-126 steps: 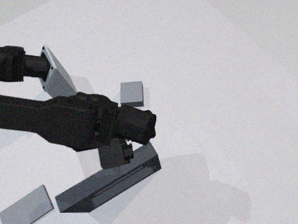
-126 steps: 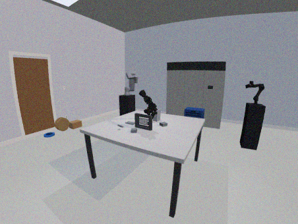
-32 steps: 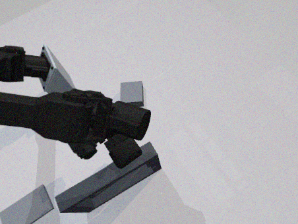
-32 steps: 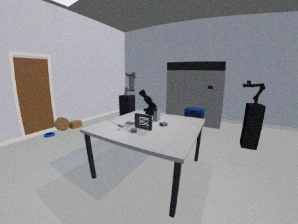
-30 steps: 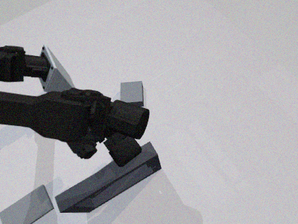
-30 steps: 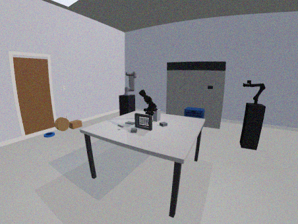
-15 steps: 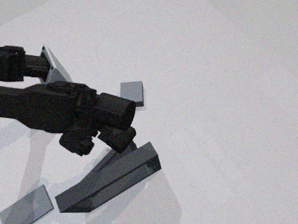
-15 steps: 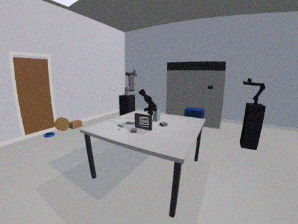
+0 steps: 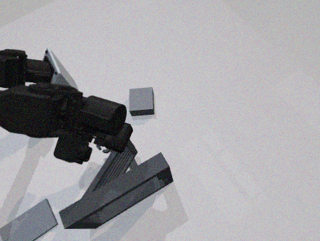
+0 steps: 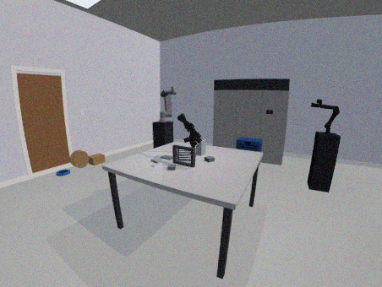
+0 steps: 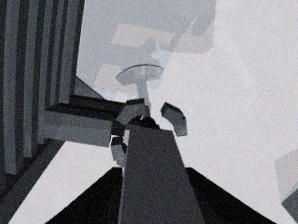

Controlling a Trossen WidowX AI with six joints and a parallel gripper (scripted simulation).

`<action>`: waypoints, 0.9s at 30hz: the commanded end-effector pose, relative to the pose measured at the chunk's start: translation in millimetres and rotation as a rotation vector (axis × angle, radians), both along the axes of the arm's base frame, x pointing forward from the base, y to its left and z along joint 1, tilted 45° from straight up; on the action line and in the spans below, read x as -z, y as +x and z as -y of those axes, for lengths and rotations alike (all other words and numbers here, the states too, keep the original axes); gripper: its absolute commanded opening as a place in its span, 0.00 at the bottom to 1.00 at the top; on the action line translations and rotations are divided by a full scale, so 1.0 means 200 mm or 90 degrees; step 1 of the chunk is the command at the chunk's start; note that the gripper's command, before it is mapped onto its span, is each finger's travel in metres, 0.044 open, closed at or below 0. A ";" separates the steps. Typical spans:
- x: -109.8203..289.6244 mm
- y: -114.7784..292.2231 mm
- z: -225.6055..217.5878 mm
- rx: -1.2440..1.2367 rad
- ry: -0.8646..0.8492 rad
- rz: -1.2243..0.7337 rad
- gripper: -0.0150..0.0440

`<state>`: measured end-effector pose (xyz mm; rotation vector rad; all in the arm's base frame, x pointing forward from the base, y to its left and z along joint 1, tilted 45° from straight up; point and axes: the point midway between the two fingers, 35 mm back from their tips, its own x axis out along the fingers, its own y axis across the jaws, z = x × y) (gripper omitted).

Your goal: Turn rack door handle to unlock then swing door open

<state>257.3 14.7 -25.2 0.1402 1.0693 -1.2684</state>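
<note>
The slatted rack door (image 9: 111,168) (image 11: 32,75) stands partly open, at a small angle to its dark frame (image 9: 117,182) (image 10: 193,160). The door's upright handle (image 11: 155,185) is seen end-on from above in the wrist view, beside a short bracket (image 11: 80,130) on the door. Curved dark pieces surround its lower part. My gripper (image 9: 96,142) (image 11: 152,176) is shut on the handle, a finger on each side. In the top view the arm hides most of the handle, so I cannot tell its exact turn. In the exterior view the hand is small and indistinct.
A small grey block (image 9: 141,99) (image 10: 209,159) stands beyond my hand. A longer grey block (image 9: 30,221) lies near the frame's left end. A pale tilted panel (image 9: 63,74) stands by the other dark arm part. The table (image 10: 211,181) carries several other low items.
</note>
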 end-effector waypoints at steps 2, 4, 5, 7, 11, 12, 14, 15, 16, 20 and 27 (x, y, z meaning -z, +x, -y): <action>-0.04 -0.04 0.03 -0.050 0.006 -0.046 0.28; -0.05 -0.06 0.05 -0.065 0.007 -0.060 0.28; -0.06 -0.07 0.05 -0.072 0.008 -0.067 0.28; -0.08 -0.08 0.07 -0.086 0.010 -0.081 0.28; -0.11 -0.11 0.10 -0.114 0.013 -0.110 0.28; -0.12 -0.11 0.10 -0.122 0.014 -0.117 0.28; -0.13 -0.12 0.12 -0.135 0.015 -0.130 0.28; -0.14 -0.13 0.13 -0.142 0.016 -0.137 0.28; -0.15 -0.14 0.13 -0.149 0.017 -0.144 0.28; -0.18 -0.16 0.16 -0.177 0.020 -0.172 0.28; -0.24 -0.18 0.22 -0.225 0.025 -0.220 0.28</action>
